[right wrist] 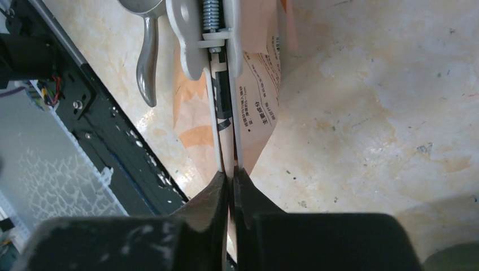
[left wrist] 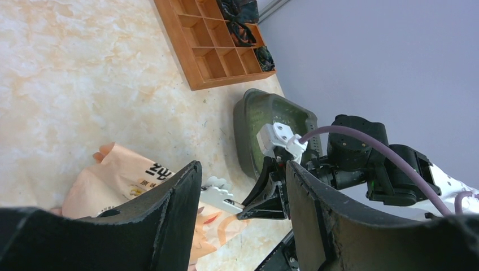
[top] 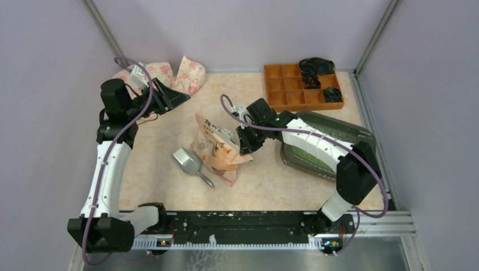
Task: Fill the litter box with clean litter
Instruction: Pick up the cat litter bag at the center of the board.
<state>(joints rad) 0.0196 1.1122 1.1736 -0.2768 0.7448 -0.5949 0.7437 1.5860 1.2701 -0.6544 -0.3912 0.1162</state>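
The right hand (right wrist: 230,177) is closed on the white clip (right wrist: 189,25) fixed to the pink bag (right wrist: 260,96) — the left hand (left wrist: 243,169) is held open above the worktop (left wrist: 68,68).

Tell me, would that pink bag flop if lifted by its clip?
Probably floppy: the pink bag lies creased and slumped. It would likely sag beneath the white clip that the right gripper pinches. Its bulges suggest contents, so perhaps weighty.
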